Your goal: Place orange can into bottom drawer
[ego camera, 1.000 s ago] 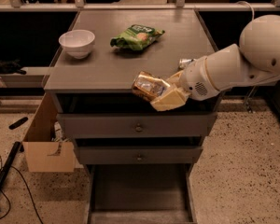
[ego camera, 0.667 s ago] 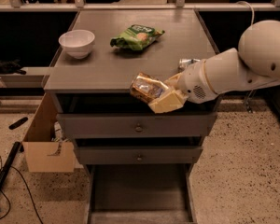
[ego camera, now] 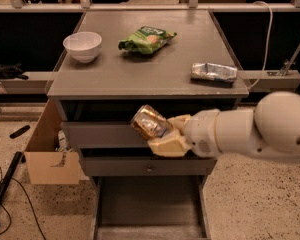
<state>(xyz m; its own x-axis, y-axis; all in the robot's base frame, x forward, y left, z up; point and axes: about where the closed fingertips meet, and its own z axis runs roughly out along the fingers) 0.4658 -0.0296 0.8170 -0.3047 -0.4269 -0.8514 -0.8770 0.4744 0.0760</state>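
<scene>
My gripper (ego camera: 162,133) is shut on the orange can (ego camera: 149,122), a shiny brown-orange can with pale label patches. I hold it tilted in front of the upper drawer fronts, just below the grey cabinet top (ego camera: 115,76). The white arm (ego camera: 250,131) reaches in from the right. The bottom drawer (ego camera: 147,204) is pulled out below, with a bare grey floor and low side walls. The can hangs well above the drawer floor.
On the cabinet top are a white bowl (ego camera: 83,46), a green snack bag (ego camera: 146,39) and a silver-grey foil packet (ego camera: 214,72). A closed drawer with a small knob (ego camera: 149,168) sits above the open one. A cardboard box (ego camera: 47,154) stands at the left.
The arm has lowered with the can, from the level of the cabinet's front edge down in front of the drawer fronts. The foil packet on the top is now uncovered.
</scene>
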